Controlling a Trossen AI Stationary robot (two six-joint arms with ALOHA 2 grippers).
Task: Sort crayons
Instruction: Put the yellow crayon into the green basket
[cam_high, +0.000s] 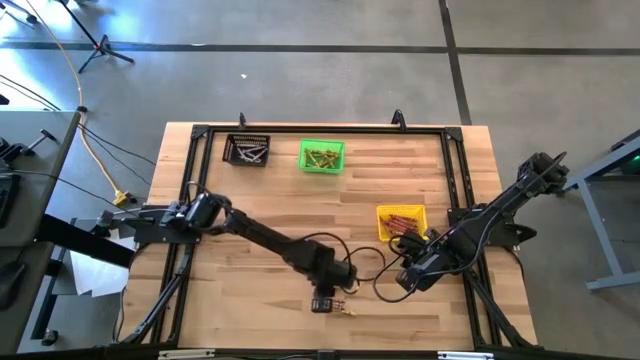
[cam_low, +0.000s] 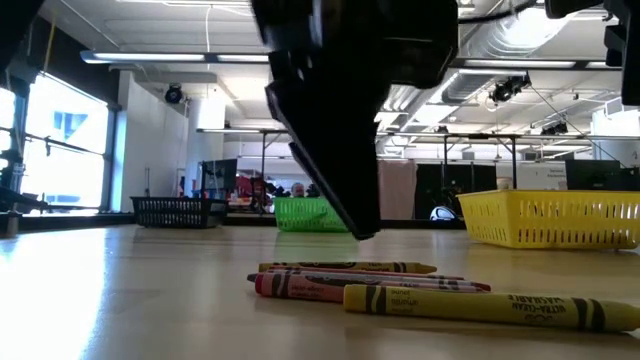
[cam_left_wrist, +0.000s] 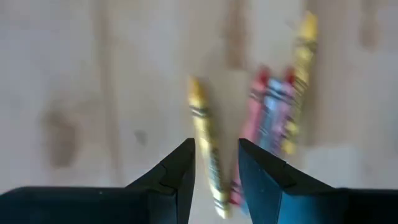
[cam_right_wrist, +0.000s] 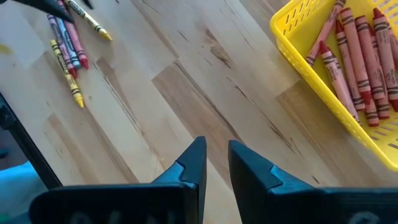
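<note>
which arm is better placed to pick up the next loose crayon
Left, probably. Its tool is open right over the loose crayons, with a yellow crayon between its fingers. The right tool sits beside the yellow bin, away from them.

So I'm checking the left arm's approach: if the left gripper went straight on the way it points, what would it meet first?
Most likely the lone yellow crayon lying between the left gripper's open fingers, slightly apart from the cluster of crayons. Depth is unclear, so this is a judgement.
</note>
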